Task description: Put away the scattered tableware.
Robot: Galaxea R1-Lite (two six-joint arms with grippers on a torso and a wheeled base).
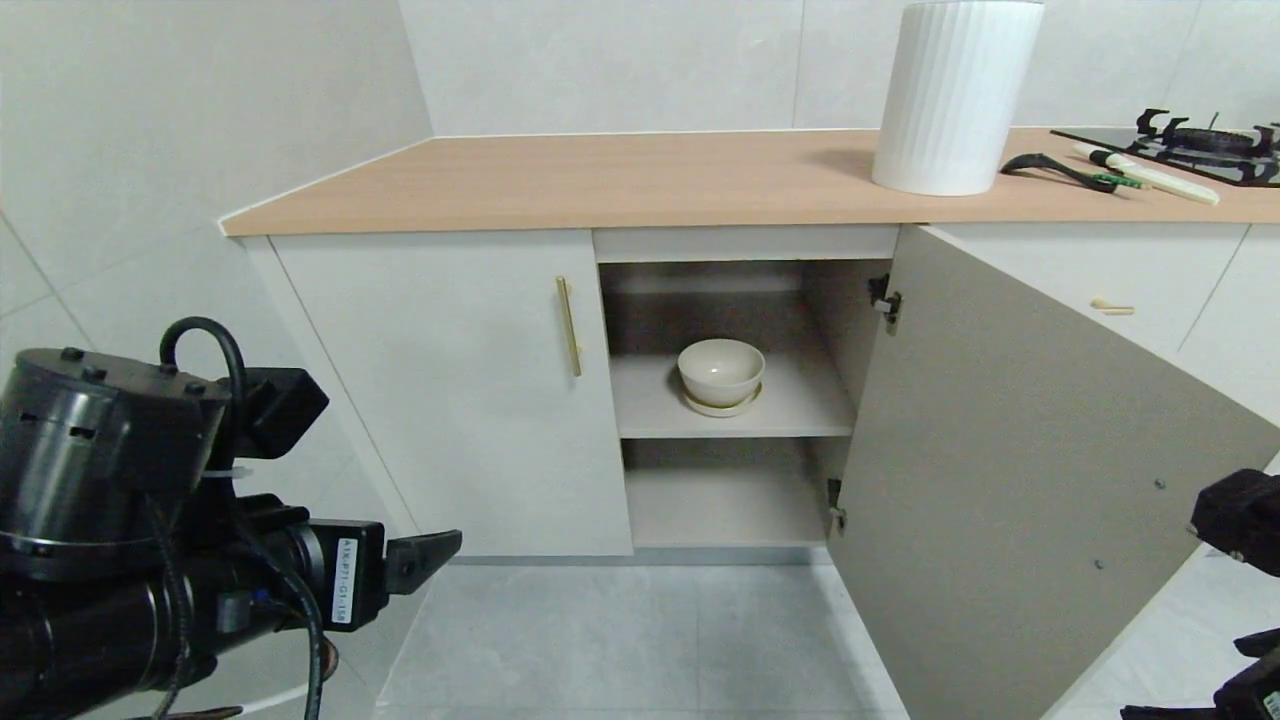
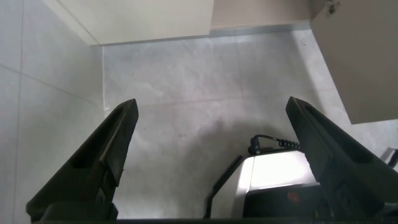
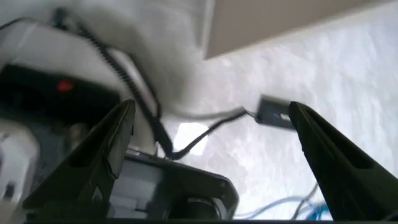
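Left claw [image 2: 211,104]: mine, lower left of the head view, spread wide, holding nothing.
Right claw [image 3: 211,106]: likewise wide open, empty.
Bowl [image 1: 720,370]: on a plate [image 1: 722,408] on the cabinet shelf [image 1: 790,405], frame centre.
Black ladle [image 1: 1065,172]: upper right on the tabletop [image 1: 600,180], lying crosswise; my right arm looks nearer.

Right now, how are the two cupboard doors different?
The left door is shut; the right door is swung wide open. The left door shows its pale front and a gold handle; the right door shows its grey inside face. Both hang on the same cupboard under the wooden counter.
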